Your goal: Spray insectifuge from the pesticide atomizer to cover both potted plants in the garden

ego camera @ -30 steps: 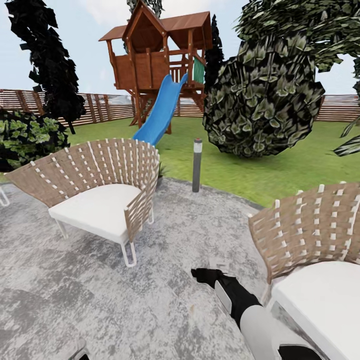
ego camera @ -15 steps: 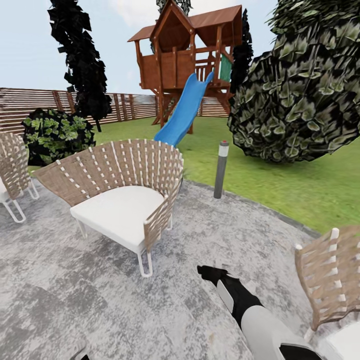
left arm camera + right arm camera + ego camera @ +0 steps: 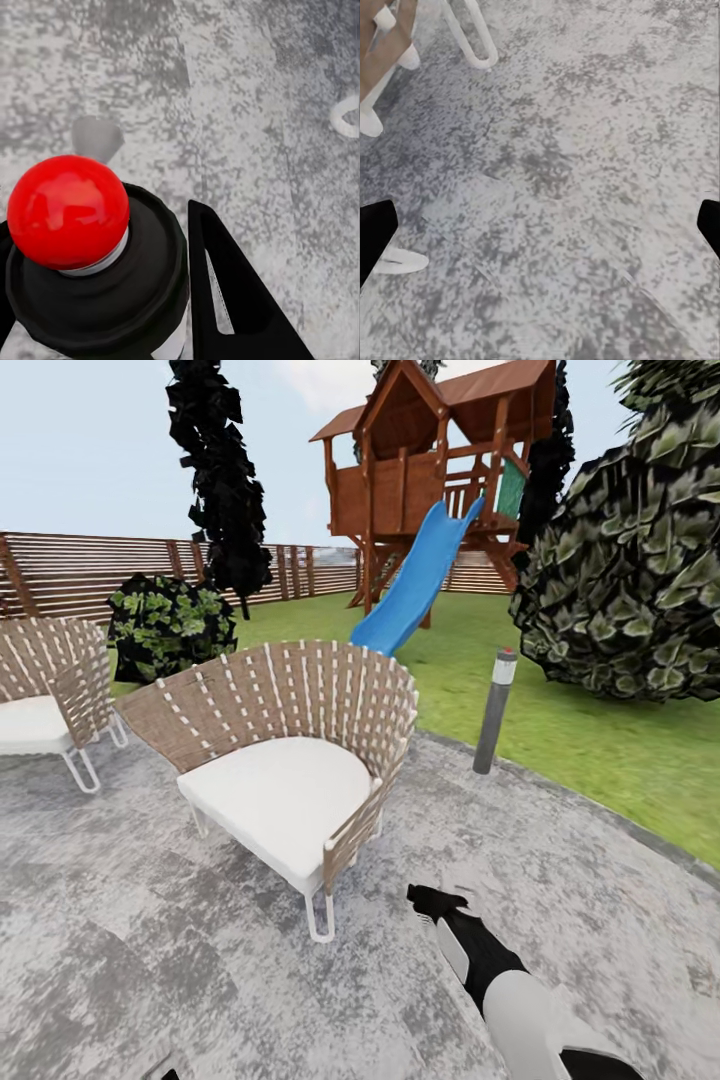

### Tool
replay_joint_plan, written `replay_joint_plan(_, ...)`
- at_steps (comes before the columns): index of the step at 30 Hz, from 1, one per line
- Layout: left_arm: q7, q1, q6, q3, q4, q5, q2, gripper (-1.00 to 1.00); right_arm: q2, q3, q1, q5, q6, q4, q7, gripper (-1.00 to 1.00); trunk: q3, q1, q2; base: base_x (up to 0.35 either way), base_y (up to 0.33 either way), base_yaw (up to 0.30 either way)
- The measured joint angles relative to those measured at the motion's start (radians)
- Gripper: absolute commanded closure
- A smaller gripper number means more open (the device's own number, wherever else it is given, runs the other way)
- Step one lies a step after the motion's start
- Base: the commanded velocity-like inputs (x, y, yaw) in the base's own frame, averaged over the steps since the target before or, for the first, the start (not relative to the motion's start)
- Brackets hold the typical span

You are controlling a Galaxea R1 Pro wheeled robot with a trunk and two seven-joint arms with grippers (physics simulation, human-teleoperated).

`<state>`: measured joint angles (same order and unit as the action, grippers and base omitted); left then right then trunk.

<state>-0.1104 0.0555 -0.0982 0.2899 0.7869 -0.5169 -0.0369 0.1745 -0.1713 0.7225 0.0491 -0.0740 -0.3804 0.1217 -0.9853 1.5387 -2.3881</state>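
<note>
My left jaws (image 3: 172, 300) are clamped on the pesticide atomizer (image 3: 90, 262), carried ready for spraying. At twelve o'clock stands a wicker seat (image 3: 285, 760). My right jaws (image 3: 540, 225) hang spread wide, holding nothing, over the patio (image 3: 150, 920).

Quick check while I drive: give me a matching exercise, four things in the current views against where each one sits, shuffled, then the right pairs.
Things:
1. brown woven wicker chair with a white cushion
2. grey bollard lamp with a red top
3. blue slide
4. red ball-topped dark object

Places:
A. against the wooden playhouse on the lawn
B. between the left gripper's fingers
C. on the mottled grey paving, centre
D. at the paving's edge by the grass

Pairs: 1-C, 2-D, 3-A, 4-B
</note>
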Motion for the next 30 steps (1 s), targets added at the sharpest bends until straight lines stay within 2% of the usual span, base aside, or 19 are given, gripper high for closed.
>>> replay_joint_plan(2, 0.000, 0.000, 0.000, 0.000, 0.000, 0.000, 0.001, 1.00, -0.006, -0.003, 0.001, 0.000, 0.015, -0.009, 0.023, -1.00, -0.001, 0.000, 0.000, 0.320, 0.000, 0.122)
replay_joint_plan(3, 0.000, 0.000, 0.000, 0.000, 0.000, 0.000, 0.001, 1.00, -0.026, -0.012, 0.001, 0.000, 0.017, -0.012, 0.028, -1.00, -0.001, 0.000, 0.000, 0.320, 0.000, 0.023)
replay_joint_plan(4, 0.000, 0.000, 0.000, 0.000, 0.000, 0.000, 0.002, 1.00, -0.042, -0.030, 0.002, 0.001, 0.017, -0.013, 0.030, -1.00, -0.001, 0.000, 0.000, 0.320, 0.000, 0.015)
replay_joint_plan(7, 0.000, 0.000, 0.012, 0.000, 0.000, -0.001, 0.002, 1.00, -0.058, -0.068, 0.004, 0.001, 0.015, -0.014, 0.032, -1.00, -0.001, 0.000, 0.000, 0.320, 0.000, 0.005)
replay_joint_plan(13, 0.000, 0.000, 0.033, 0.000, -0.028, 0.000, 0.002, 1.00, -0.087, -0.079, 0.005, 0.000, 0.003, -0.013, 0.029, -1.00, -0.001, 0.000, 0.000, 0.320, 0.000, 0.000)
replay_joint_plan(30, 0.000, 0.000, 0.036, 0.000, -0.032, -0.001, 0.003, 1.00, -0.078, -0.046, 0.005, -0.013, 0.005, -0.002, 0.019, -1.00, -0.001, 0.000, 0.000, 0.304, 0.000, 0.016)
